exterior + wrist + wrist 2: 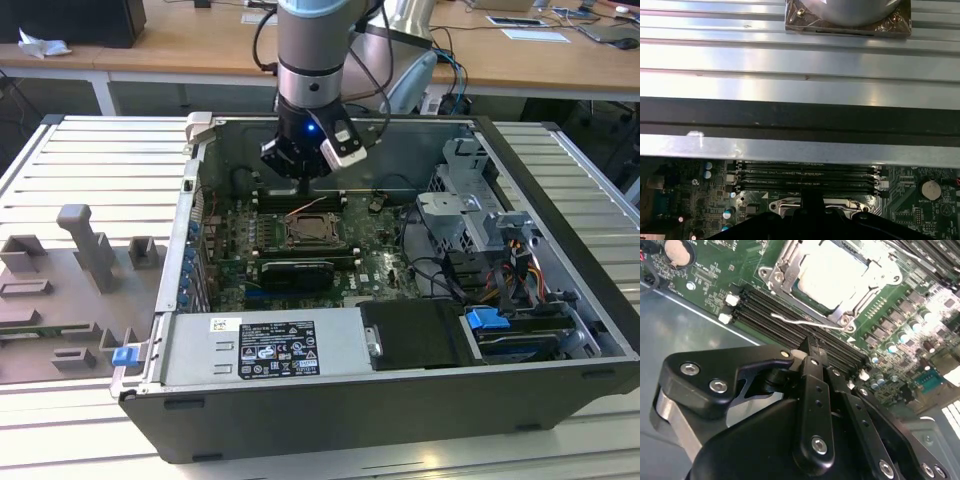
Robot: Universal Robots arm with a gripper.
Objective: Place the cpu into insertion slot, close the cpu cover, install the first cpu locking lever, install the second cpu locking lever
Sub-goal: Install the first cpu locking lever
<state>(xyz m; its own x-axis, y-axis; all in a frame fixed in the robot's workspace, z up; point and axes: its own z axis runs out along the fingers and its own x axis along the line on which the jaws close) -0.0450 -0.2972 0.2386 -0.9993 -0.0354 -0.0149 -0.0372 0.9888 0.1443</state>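
Observation:
The cpu (832, 272), a pale square chip, lies flat in the insertion slot (308, 232) on the green board. The silver cpu cover (781, 271) lies down around it, and the chip's face shows through its window. A thin silver locking lever (805, 323) juts out sideways along the socket's edge, over the memory slots. My black gripper (812, 343) hovers just above that lever with its fingers shut and nothing seen between them. In the exterior view the gripper (300, 180) hangs over the far side of the socket. It also appears in the first wrist view, gripper (811, 196), at the bottom edge.
Long black memory slots (770, 305) run beside the socket toward the case's back wall (800, 115). A long black card (295, 272) sits in front of the socket, then the power supply (260, 345). A drive cage with cables (470, 210) fills the exterior view's right. Grey fixtures (85, 250) stand outside the case.

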